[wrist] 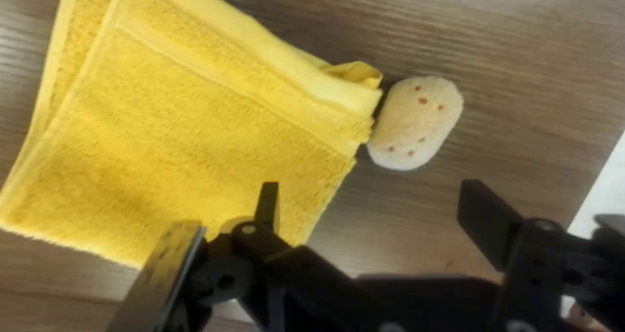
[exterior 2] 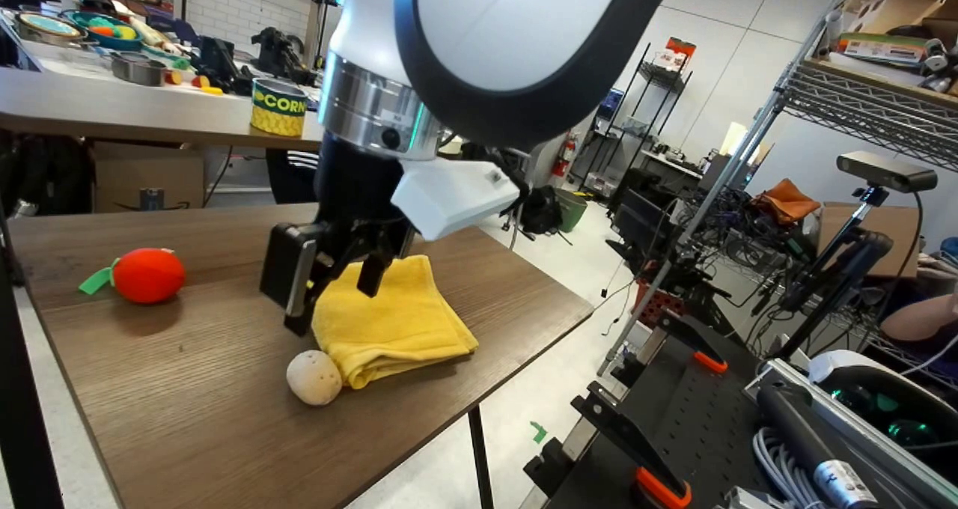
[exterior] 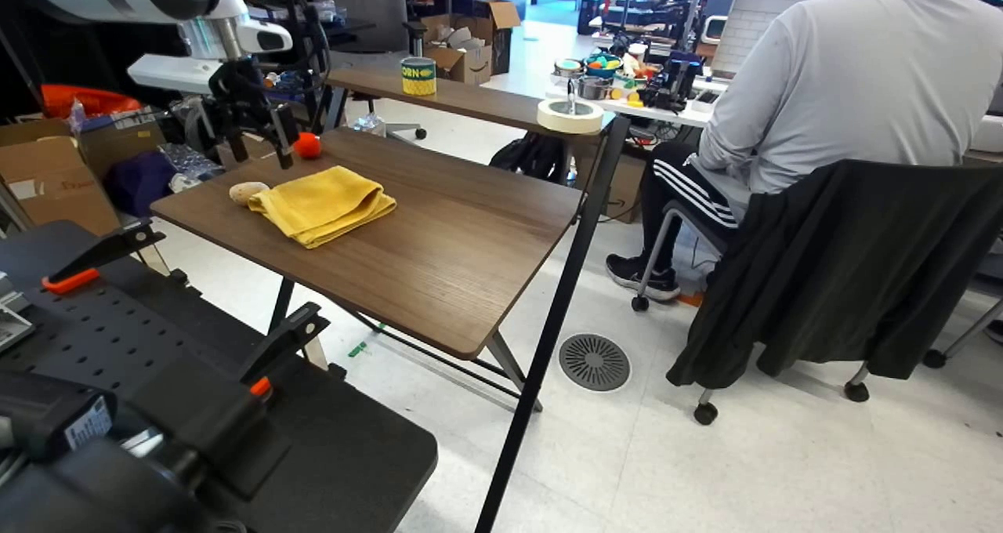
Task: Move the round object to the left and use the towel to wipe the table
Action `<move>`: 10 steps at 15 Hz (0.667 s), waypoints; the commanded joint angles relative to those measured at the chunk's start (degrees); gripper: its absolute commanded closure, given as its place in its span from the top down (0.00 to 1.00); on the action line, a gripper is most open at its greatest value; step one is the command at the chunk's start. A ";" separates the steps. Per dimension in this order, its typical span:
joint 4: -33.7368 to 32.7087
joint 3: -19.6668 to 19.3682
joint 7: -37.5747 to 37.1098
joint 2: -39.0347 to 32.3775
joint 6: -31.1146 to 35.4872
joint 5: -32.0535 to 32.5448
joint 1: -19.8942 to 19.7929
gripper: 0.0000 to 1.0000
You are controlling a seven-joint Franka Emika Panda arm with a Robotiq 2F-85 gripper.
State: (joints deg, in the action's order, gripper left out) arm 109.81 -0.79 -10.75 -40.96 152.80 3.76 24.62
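The round object (wrist: 415, 123), a small tan ball with brown dots, lies on the dark brown table (exterior: 439, 259); in the wrist view it is in the upper half of the frame, right of the middle. There it looks longer one way, and that long way slants from lower left to upper right. The gripper (wrist: 375, 207) comes in from the bottom of that frame, its two black fingers (wrist: 268, 205) wide apart with nothing between them. So the ball lies up the frame from the gap, a bit toward the finger on the right side. If the ball is to be picked up, I think the gripper must go up the frame and a little right, then down, and it would pinch the ball mostly across its short way. The yellow towel (wrist: 195, 141) fills the left of that frame, and its corner is right beside the ball; I cannot tell if they touch. It may get in the way, as the finger on the left side could land on it. In both exterior views the gripper hangs above the table. In an exterior view a red-orange object (exterior 2: 148, 275) is at the left, well apart from the ball, and a corn can (exterior 2: 278, 108) stands in the upper left.
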 commanded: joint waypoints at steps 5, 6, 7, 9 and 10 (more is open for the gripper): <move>1.06 -4.69 -3.71 1.53 -3.20 4.61 -4.27 1.00; 0.78 -4.09 -3.20 -0.21 -2.09 3.46 -6.14 1.00; 0.50 -3.29 -2.35 -1.49 -1.76 2.46 -7.81 1.00; 1.12 -3.19 -2.09 -0.42 -2.34 3.16 -7.86 1.00; 1.12 -2.61 -1.31 -1.93 -0.66 2.60 -9.29 1.00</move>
State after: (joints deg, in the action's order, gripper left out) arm 111.10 -3.73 -11.79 -42.90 152.38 5.90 15.65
